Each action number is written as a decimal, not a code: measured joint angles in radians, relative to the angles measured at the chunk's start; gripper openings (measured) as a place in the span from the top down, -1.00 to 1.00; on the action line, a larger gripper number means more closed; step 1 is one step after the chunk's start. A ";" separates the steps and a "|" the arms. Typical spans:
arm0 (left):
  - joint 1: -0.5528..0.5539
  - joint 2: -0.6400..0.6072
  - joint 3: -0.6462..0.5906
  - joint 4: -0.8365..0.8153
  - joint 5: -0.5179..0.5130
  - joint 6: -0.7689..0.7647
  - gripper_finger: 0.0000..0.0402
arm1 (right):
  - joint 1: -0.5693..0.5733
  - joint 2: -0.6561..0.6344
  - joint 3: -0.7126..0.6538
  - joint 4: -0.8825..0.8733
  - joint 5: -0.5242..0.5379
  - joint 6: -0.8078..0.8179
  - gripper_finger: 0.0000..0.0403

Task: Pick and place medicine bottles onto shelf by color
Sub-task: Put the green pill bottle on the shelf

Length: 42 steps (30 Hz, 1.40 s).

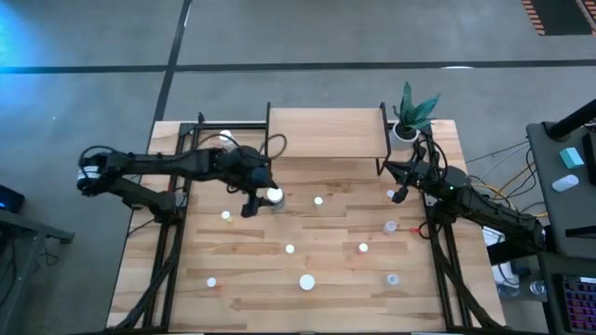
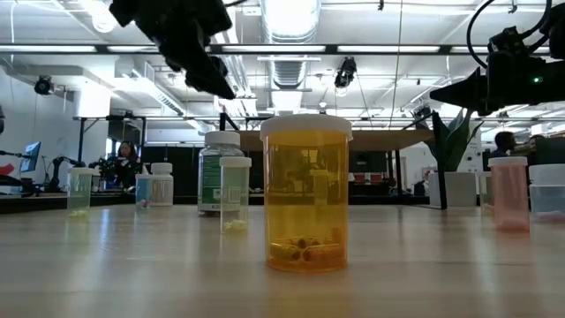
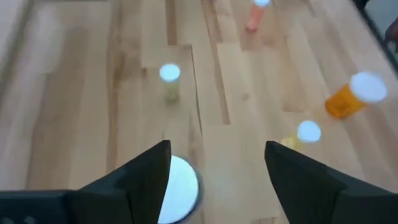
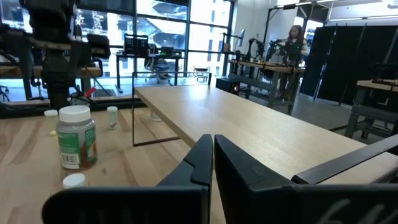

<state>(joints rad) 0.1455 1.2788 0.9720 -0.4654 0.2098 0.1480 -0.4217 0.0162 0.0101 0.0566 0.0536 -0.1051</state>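
Several small white-capped medicine bottles stand scattered on the plank table. The biggest in the low view is a yellow-orange one (image 2: pixel 305 196). A large clear bottle with a green label (image 1: pixel 273 196) (image 2: pixel 218 172) stands in front of the shelf (image 1: pixel 326 132), a light-wood board on thin black legs at the table's far edge. My left gripper (image 1: pixel 254 198) (image 3: pixel 217 180) hangs open above this bottle and a little to its left. The bottle's white cap (image 3: pixel 180 194) shows beside one finger. My right gripper (image 1: pixel 400 193) (image 4: pixel 212 163) is shut, raised near the shelf's right front leg, and holds nothing.
A white pot with a green plant (image 1: pixel 408 119) stands at the shelf's right end. Other bottles stand at mid-table (image 1: pixel 318 200), toward the near edge (image 1: pixel 306 281) and on the right (image 1: pixel 390 226). One small bottle (image 1: pixel 226 138) stands left of the shelf. The shelf top is bare.
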 joint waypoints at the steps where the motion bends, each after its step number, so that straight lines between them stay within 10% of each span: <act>1: -0.007 0.015 0.002 0.000 -0.025 0.005 -0.25 | 0.000 0.000 0.000 0.000 0.000 0.000 0.96; 7: -0.026 0.087 0.015 -0.056 -0.205 0.141 -0.27 | 0.000 0.000 0.000 0.000 0.000 0.000 0.96; 34: -0.031 0.205 0.160 -0.223 -0.197 0.107 -0.10 | 0.000 0.000 0.000 0.000 0.000 0.000 0.96; 42: -0.031 0.210 0.222 -0.301 -0.188 0.013 -0.32 | 0.000 0.000 0.000 0.000 0.000 0.000 0.96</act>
<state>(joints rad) 0.1143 1.4887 1.1943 -0.7660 0.0214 0.1612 -0.4215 0.0162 0.0101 0.0566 0.0536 -0.1051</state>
